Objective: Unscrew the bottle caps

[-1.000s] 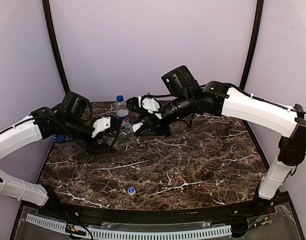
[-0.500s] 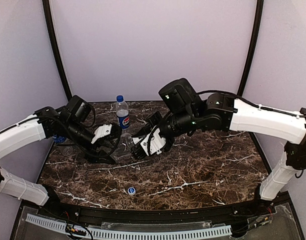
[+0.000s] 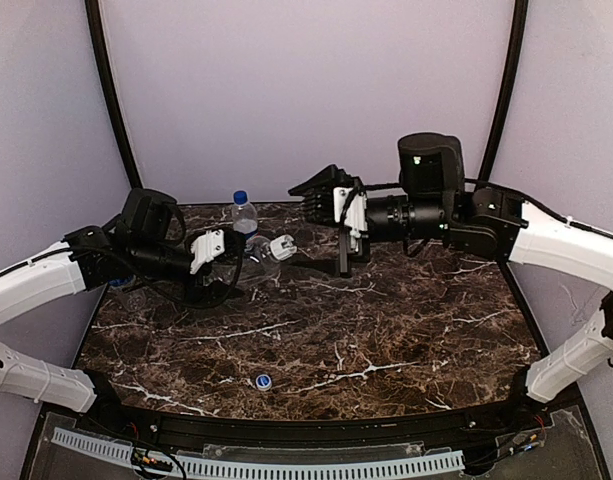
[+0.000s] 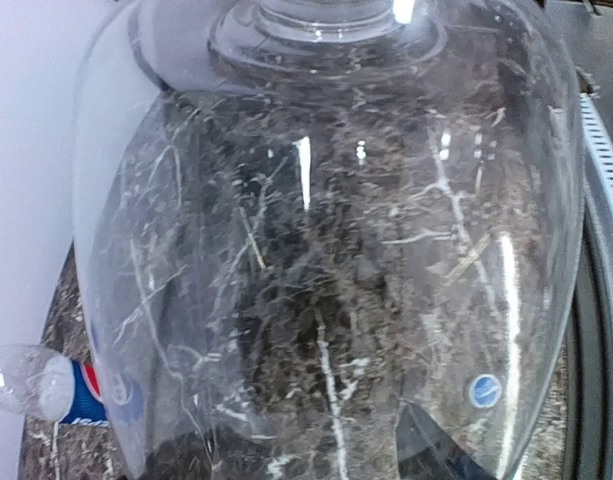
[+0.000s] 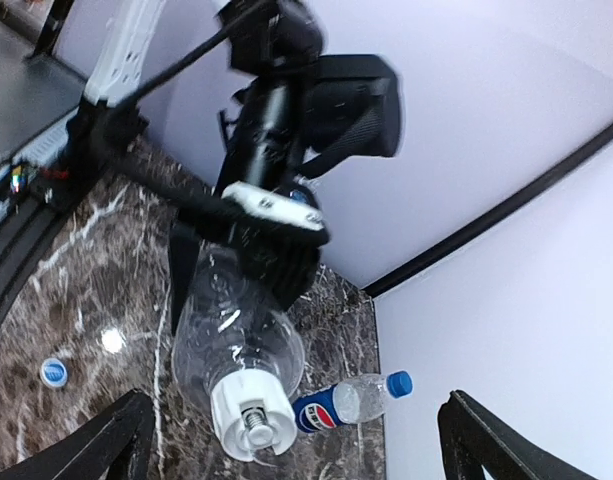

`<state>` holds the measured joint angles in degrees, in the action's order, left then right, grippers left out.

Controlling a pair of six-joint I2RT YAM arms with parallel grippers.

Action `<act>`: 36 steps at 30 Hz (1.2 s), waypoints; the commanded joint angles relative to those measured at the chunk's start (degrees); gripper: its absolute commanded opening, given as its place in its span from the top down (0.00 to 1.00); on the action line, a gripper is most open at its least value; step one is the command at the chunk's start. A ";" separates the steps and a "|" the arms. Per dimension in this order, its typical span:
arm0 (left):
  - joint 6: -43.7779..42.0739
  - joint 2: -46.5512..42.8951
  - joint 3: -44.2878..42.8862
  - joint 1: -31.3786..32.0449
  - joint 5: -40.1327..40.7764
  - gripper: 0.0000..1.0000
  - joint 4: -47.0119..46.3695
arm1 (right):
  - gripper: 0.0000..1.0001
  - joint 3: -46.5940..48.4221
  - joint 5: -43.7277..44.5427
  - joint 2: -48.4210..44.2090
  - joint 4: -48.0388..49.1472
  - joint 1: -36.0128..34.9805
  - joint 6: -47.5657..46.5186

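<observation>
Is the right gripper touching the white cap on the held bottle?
Apart. The top view shows the open right gripper clear of the bottle's white cap, with bare tabletop visible between them.

The top camera is looking down from above the near edge over the whole marble table (image 3: 406, 330). The left wrist camera is peering, very close, through the held clear bottle (image 4: 326, 250). The right wrist camera is facing left from farther off. All three are sharing the Pepsi bottle (image 5: 336, 402) and the loose cap (image 5: 54, 371).
</observation>
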<state>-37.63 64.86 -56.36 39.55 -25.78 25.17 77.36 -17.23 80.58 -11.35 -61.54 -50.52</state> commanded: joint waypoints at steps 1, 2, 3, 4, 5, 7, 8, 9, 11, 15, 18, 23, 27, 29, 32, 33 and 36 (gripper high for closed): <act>0.85 -1.30 4.02 0.30 17.38 0.58 -15.85 | 0.01 3.57 -6.35 0.58 3.92 4.60 31.62; 0.17 -1.25 5.08 0.28 19.91 0.58 -17.65 | 0.01 5.48 -7.40 1.95 3.30 6.14 38.34; -0.81 -1.15 5.58 0.33 24.73 0.57 -21.31 | 0.01 7.92 -7.92 3.52 2.79 7.53 46.09; -1.37 -0.97 6.44 0.34 29.03 0.57 -24.75 | 0.02 9.33 -7.11 5.31 1.64 8.73 53.68; -2.66 -0.88 6.84 0.35 30.83 0.57 -26.19 | 0.04 12.10 -5.47 7.37 -0.38 9.83 60.62; -4.38 -0.62 7.84 0.40 34.55 0.56 -29.78 | 0.11 15.35 -4.00 11.15 -5.86 12.10 74.39; -4.91 -0.62 8.39 0.42 35.80 0.56 -31.22 | 0.14 16.34 -5.09 12.68 -7.91 13.08 79.20; -5.72 -0.61 8.60 0.43 36.15 0.56 -31.75 | 0.17 16.68 -7.22 13.72 -8.59 13.66 82.29; -6.84 -0.57 9.16 0.64 36.72 0.55 -32.64 | 0.20 17.31 -9.69 14.96 -7.88 13.57 84.69; -8.39 -0.76 10.37 0.98 37.12 0.55 -33.28 | 0.20 20.47 -9.97 16.61 -9.26 12.96 84.14; -8.47 -0.79 10.55 1.10 36.76 0.55 -32.99 | 0.18 22.96 -11.25 17.86 -9.50 12.74 83.66; -9.07 -0.55 10.41 1.14 36.36 0.54 -33.15 | 0.22 26.66 -12.90 21.05 -11.77 12.32 83.54; -9.53 -0.20 9.82 1.11 36.33 0.54 -33.91 | 0.33 28.22 -14.79 23.34 -13.72 12.56 83.01; -9.16 -0.18 9.60 1.14 36.40 0.54 -33.59 | 0.37 28.47 -15.39 23.75 -13.70 12.58 82.91; -8.95 -0.38 9.74 1.19 36.08 0.54 -33.28 | 0.43 29.19 -15.81 24.23 -13.90 12.58 82.66; -8.95 -0.41 9.80 1.20 35.89 0.54 -33.26 | 0.45 29.36 -15.81 24.43 -13.91 12.58 82.49; -8.82 -0.41 9.86 1.23 35.55 0.54 -33.16 | 0.55 29.35 -15.82 24.80 -13.69 12.58 82.13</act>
<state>-46.46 64.79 -46.54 40.40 10.11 -6.85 104.79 -31.99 105.19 -24.97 -48.75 32.10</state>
